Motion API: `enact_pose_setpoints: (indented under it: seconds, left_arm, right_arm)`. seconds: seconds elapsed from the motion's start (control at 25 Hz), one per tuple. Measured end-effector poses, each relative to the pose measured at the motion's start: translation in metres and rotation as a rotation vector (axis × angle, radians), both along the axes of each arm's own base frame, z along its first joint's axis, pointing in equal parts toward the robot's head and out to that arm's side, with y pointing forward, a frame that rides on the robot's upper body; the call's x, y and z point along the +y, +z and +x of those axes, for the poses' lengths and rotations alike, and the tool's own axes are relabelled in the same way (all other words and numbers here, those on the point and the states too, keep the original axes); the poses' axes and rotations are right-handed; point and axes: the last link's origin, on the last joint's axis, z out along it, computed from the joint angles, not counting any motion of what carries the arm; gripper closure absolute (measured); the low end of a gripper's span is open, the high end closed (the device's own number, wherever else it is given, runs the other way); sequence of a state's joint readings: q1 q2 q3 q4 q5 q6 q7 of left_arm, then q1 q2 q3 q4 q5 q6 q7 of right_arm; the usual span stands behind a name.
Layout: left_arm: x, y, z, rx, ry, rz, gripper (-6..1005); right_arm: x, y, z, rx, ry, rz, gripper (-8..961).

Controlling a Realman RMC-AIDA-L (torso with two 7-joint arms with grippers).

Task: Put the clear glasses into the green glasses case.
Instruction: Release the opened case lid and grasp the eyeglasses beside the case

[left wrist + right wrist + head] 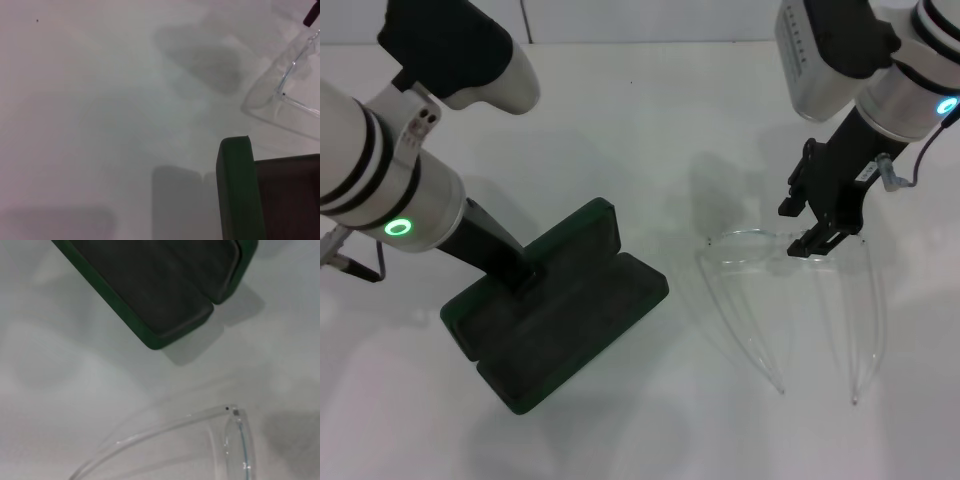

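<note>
The green glasses case [570,310] is held open above the white table, left of centre, dark lining up; it also shows in the wrist views [235,190] [150,285]. My left gripper [525,275] grips the case by its back outer rim. The clear glasses [752,236] rest on the table to the right of the case, temple arms unfolded and pointing toward me [292,65] [165,432]. My right gripper [800,228] stands open over the middle of the front frame, its lower fingertip near the frame's bridge.
A bare white table [650,120] surrounds both things. A gap of table separates the case's right corner from the nearer temple arm. Both arms' bulky white forearms hang over the table's left and right back corners.
</note>
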State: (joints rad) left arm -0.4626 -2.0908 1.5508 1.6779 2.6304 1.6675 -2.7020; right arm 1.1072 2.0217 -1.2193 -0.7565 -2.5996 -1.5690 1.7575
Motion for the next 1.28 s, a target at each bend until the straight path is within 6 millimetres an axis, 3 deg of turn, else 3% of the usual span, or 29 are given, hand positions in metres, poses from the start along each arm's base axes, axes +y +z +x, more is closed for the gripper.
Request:
enact_pose_setpoints:
  seconds: [0.72, 1.28]
  left_arm:
    - [-0.002, -0.001, -0.005, 0.001, 0.011, -0.003, 918]
    - [-0.003, -0.001, -0.01, -0.001, 0.015, 0.001, 918]
  right_arm:
    - [0.003, -0.023, 0.014, -0.011, -0.003, 0.006, 452]
    - [0.005, -0.029, 0.02, -0.034, 0.008, 0.034, 486]
